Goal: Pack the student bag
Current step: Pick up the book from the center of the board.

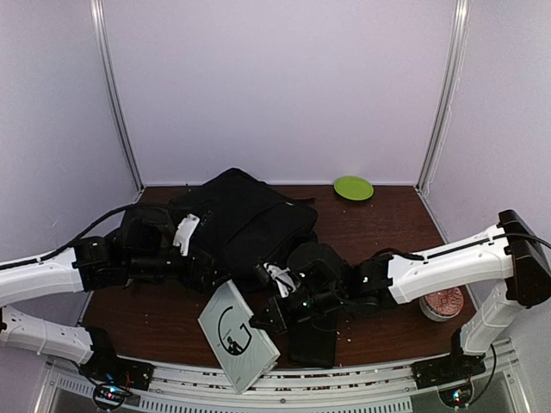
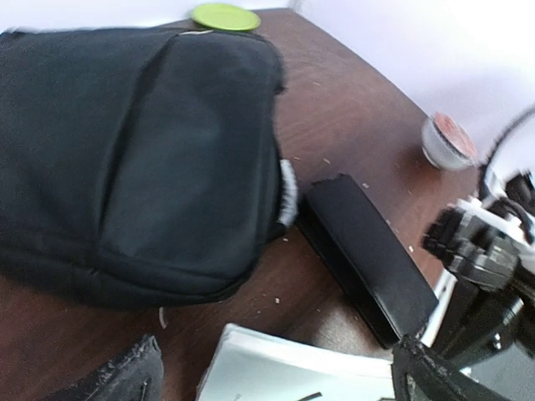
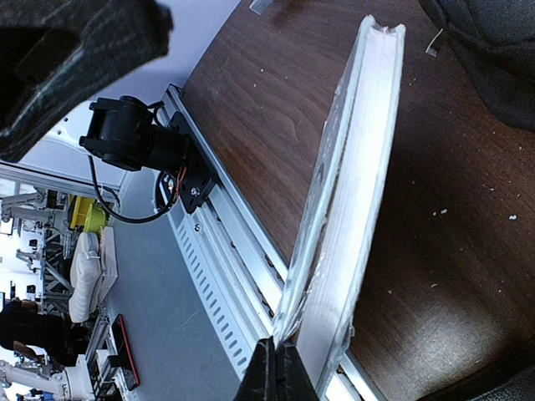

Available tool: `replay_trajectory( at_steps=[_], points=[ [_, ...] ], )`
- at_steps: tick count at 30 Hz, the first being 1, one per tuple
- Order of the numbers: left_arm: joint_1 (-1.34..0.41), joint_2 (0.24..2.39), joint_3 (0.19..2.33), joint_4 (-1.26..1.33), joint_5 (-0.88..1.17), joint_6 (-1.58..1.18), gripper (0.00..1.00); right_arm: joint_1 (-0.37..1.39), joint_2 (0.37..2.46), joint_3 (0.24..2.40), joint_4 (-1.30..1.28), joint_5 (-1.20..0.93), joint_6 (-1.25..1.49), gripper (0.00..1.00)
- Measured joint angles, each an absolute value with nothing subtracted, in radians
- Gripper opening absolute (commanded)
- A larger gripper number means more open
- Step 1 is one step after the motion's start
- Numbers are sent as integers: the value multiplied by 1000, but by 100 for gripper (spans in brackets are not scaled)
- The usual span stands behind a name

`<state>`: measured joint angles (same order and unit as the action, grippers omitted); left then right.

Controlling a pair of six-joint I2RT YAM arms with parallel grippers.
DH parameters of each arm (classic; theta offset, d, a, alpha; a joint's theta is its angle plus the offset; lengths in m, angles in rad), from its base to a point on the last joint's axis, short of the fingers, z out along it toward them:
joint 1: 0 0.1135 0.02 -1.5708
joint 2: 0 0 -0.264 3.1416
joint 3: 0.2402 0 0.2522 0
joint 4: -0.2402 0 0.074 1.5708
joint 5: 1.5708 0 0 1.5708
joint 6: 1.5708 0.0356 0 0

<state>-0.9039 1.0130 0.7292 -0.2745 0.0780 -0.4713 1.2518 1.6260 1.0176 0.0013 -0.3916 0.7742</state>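
Note:
The student bag [image 1: 245, 215] is a large black soft bag lying at the middle back of the table; it also fills the left wrist view [image 2: 142, 150]. A white, plastic-wrapped book [image 1: 237, 331] is tilted over the table's front edge. My right gripper [image 1: 269, 314] is shut on the thin edge of the book's wrapping [image 3: 334, 217], its fingertips [image 3: 276, 368] pressed together. My left gripper [image 1: 204, 274] is open by the book's upper corner. The book [image 2: 284, 368] lies between its spread fingers [image 2: 125, 376].
A slim flat black case [image 1: 314, 340] lies right of the book and also shows in the left wrist view [image 2: 368, 251]. A green plate [image 1: 353, 188] sits at the back. A small round tub with a reddish top [image 1: 441, 303] stands at the right. Crumbs dot the brown table [image 1: 387, 224].

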Motion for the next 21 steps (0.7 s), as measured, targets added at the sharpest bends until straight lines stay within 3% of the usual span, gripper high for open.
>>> replay_trajectory(
  at_steps=[7, 21],
  points=[
    [-894, 1068, 793, -316, 196, -266, 98, 1262, 1626, 1046, -28, -391, 746, 0],
    [-826, 1101, 719, -176, 412, -291, 97, 1274, 1626, 1058, -36, -386, 693, 0]
  ],
)
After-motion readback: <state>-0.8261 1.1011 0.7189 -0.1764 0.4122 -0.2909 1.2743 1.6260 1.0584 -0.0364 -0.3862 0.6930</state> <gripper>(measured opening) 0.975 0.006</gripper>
